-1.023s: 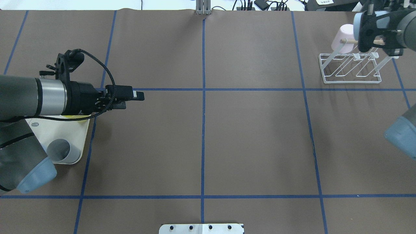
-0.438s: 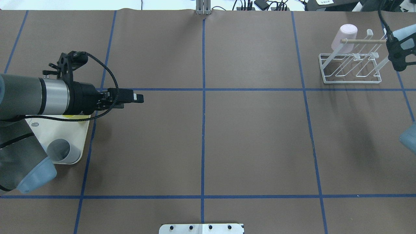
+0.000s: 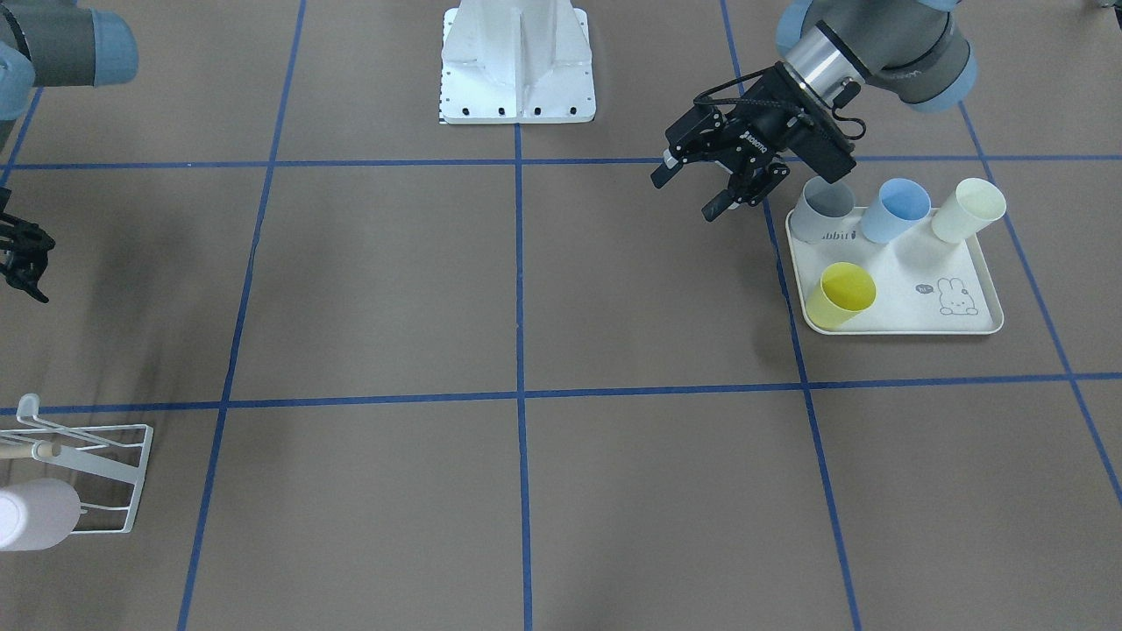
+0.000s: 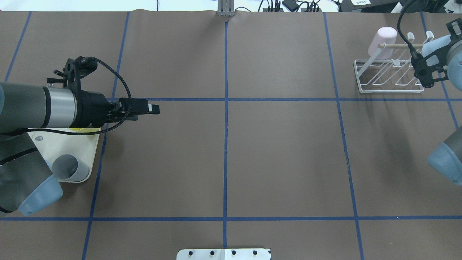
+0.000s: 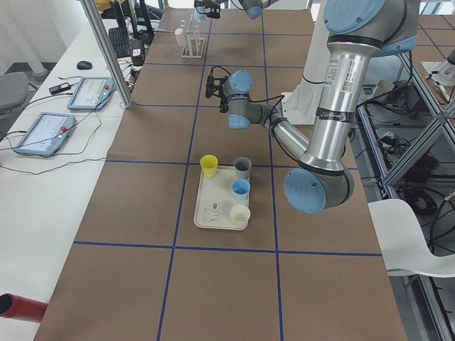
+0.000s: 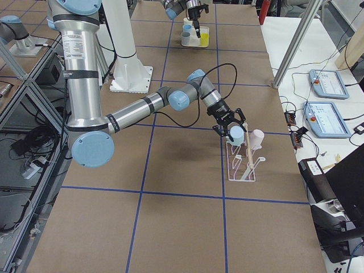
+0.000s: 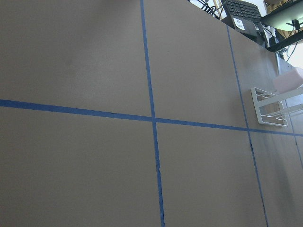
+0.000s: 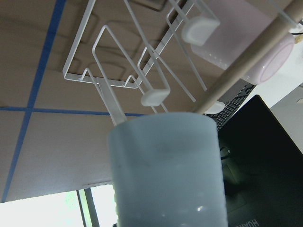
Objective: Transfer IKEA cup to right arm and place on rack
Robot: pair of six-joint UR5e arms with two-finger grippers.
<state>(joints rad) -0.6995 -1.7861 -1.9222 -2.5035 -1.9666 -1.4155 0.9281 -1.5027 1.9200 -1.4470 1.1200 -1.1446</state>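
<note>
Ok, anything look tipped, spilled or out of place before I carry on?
Nothing stands out. The pink cup hangs on the rack, the right gripper holds a pale blue cup near it, and the four cups on the tray stand upright. No spill or damage shows.

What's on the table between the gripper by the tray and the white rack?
Nothing: the overhead view shows only brown table cover and blue tape lines between left gripper and rack.
</note>
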